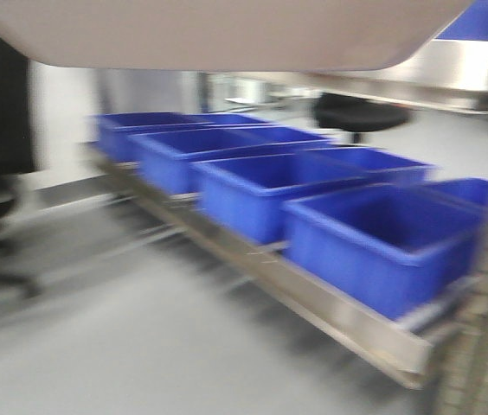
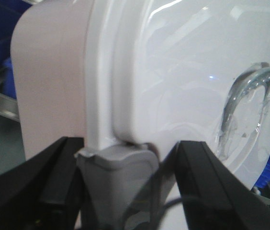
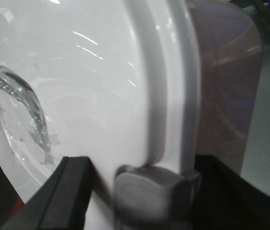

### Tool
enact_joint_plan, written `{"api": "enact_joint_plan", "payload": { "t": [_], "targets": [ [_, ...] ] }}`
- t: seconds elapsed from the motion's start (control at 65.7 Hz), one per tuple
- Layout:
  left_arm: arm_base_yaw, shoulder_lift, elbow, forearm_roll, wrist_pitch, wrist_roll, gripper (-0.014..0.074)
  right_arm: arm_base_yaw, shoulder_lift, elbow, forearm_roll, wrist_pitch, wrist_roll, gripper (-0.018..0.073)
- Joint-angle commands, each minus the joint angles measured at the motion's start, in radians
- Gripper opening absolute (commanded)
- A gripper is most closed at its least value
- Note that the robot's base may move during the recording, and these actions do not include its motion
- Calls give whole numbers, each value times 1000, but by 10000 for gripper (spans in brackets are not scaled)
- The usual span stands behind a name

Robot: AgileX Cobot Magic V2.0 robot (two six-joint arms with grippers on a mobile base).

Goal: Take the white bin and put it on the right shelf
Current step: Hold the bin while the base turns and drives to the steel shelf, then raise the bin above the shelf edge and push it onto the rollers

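Observation:
The white bin (image 1: 218, 30) is held up in the air; its pinkish underside fills the top of the blurred front view. In the left wrist view its glossy lid (image 2: 183, 72) with the recessed handle (image 2: 245, 110) faces the camera. My left gripper (image 2: 125, 184) is shut on the white bin, one black finger (image 2: 53, 187) on each side of a grey clasp (image 2: 118, 177) at the lid's edge. My right gripper (image 3: 142, 191) is shut the same way on the opposite clasp (image 3: 149, 191) of the white bin (image 3: 92, 72). The right shelf (image 1: 339, 320), a steel rack, runs across the right side below the bin.
Several blue bins (image 1: 382, 242) sit in a row on the rack's lower level. A perforated upright (image 1: 486, 346) stands at the right edge, and a shiny upper rail (image 1: 460, 69) shows beside the held bin. Grey floor (image 1: 97, 346) lies at the left, and a black chair (image 1: 356, 112) stands behind.

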Motion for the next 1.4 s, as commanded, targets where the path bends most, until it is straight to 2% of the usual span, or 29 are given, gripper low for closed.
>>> {"api": "enact_joint_plan", "payload": {
  "t": [0.0,1.385],
  "targets": [
    [-34,-18,-36,-230,117,16,248,26,-18,-39,268,179,-3,457],
    [-34,-18,-36,-230,117,16,248,26,-19,-39,268,180,-3,457]
  ]
}}
